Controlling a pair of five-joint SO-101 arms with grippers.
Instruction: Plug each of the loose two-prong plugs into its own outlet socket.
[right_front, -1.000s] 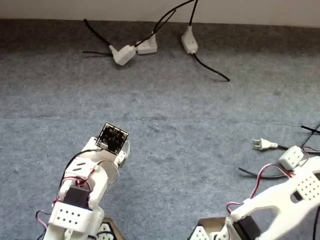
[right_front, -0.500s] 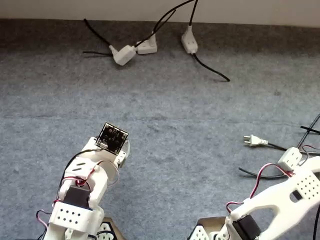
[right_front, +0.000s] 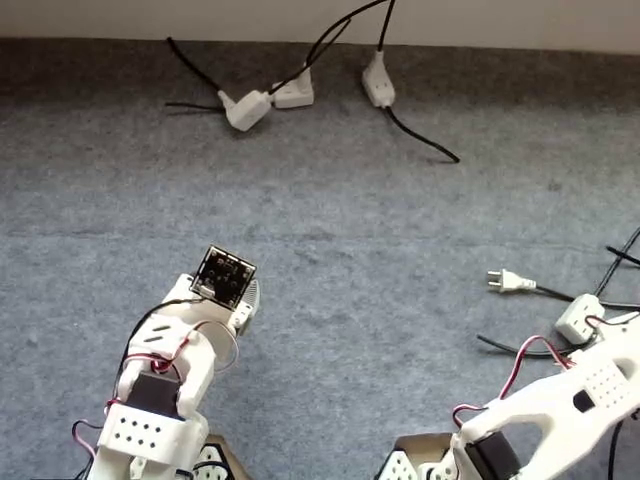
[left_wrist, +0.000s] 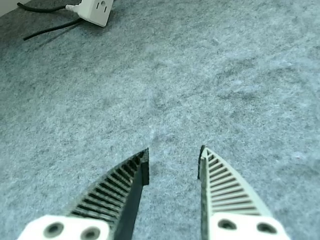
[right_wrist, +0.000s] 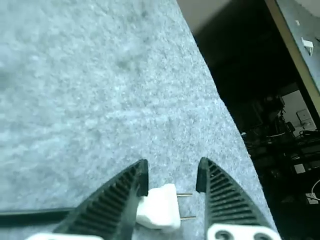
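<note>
Currently, left arm (right_front: 165, 370): folded low at the near edge of the grey carpeted table (right_front: 400, 220), wrist pitched forward. Left gripper (left_wrist: 172, 160): held over bare carpet, fingers moderately parted, nothing between them. One white outlet socket (left_wrist: 95, 9) lies well ahead of it, slotted face showing. Right arm (right_front: 560, 400): stretched low and sideways toward the table's right edge. Right gripper (right_wrist: 172, 172): fingers parted about as wide, straddling a white two-prong plug (right_wrist: 157, 207); the plug body is against one finger, its prongs point at the other finger across a gap, and it is not clamped. Second plug (right_front: 510, 282): loose on the carpet beyond the right arm, its cable trailing right. White socket blocks (right_front: 378, 80) on black cables: along the far edge.
</note>
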